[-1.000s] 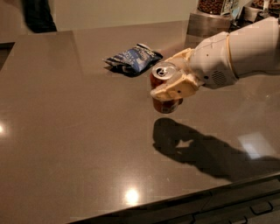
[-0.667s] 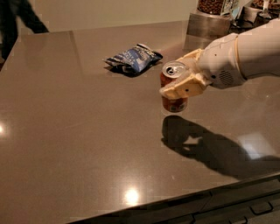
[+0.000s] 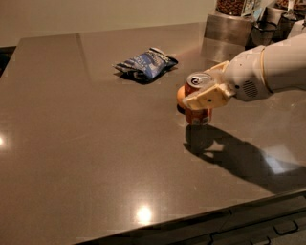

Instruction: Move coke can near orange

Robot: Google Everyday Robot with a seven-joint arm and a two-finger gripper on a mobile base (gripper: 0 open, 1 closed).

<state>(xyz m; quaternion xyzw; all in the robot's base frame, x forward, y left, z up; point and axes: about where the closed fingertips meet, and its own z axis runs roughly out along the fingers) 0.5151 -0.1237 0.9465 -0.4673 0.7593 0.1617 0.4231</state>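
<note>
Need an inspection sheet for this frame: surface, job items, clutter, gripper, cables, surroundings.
Surface: brown glossy table with glare spots; no spills seen.
Job's things: coke can upright, right beside the orange and partly hiding it; whether they touch, cannot tell.
Clutter: blue snack bag further back, apart from both.
Grippers: gripper closed around the coke can; arm reaches in from the right of the picture.
Cables: nothing seen.
Surroundings: metal box at the back right; pale wall behind the table.
</note>
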